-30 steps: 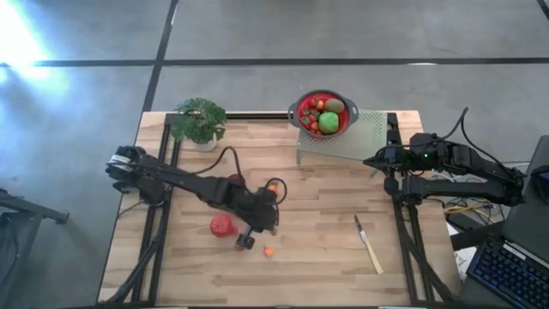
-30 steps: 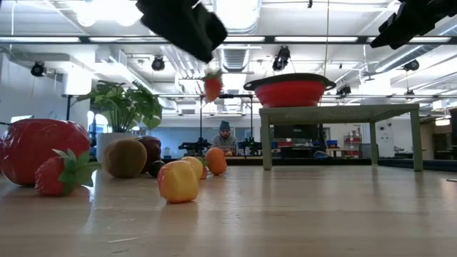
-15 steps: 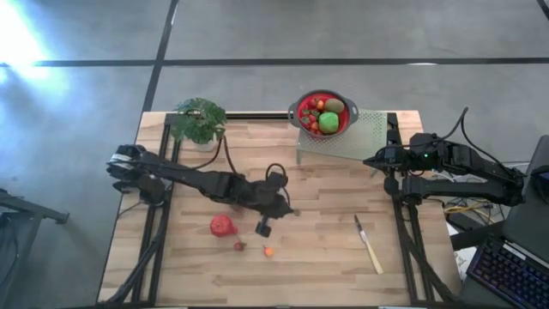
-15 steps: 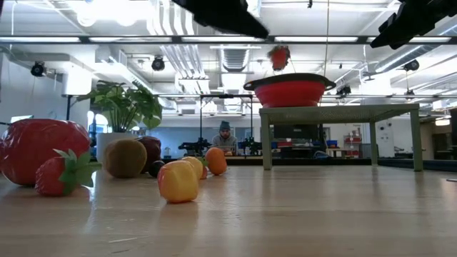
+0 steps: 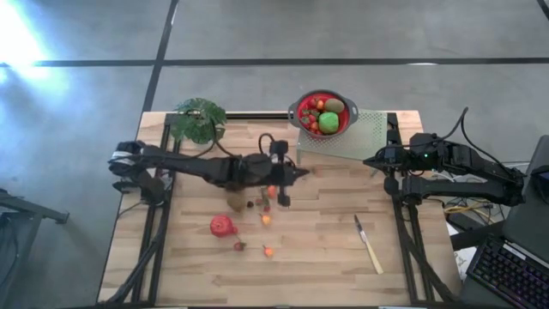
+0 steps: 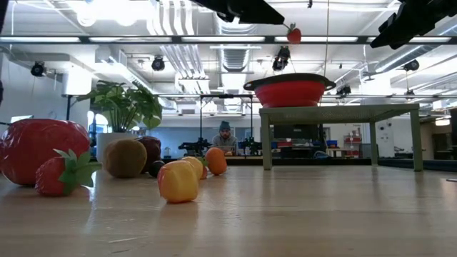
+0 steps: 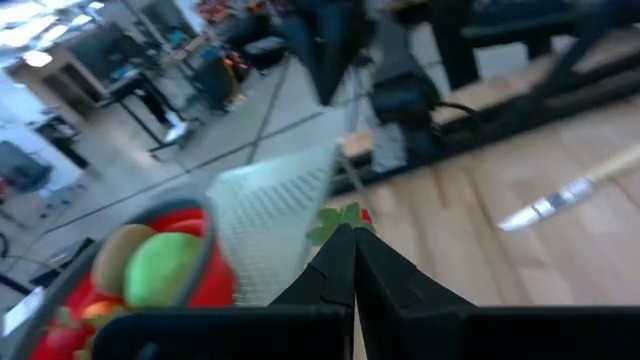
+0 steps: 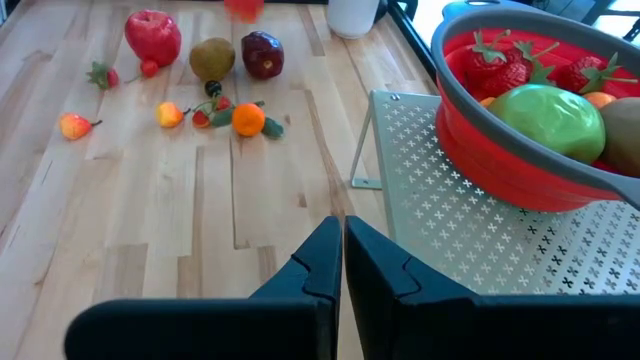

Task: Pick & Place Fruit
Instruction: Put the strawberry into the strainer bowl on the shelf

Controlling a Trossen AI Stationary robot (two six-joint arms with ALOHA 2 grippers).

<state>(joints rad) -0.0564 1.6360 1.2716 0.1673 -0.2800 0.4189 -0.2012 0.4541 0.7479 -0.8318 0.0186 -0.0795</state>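
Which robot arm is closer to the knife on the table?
The right one, by a little. The right tool waits up by the table's right edge, past the pale-handled metal knife. The left tool, holding a small red strawberry, is farther off, near the red bowl.

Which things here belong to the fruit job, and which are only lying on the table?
Part of the job:
- loose fruit on the table
- small strawberry held in the left gripper
- red bowl with fruit inside
- grey perforated stand under the bowl

Just lying about:
- knife
- potted plant
- right gripper, shut, waiting near the stand
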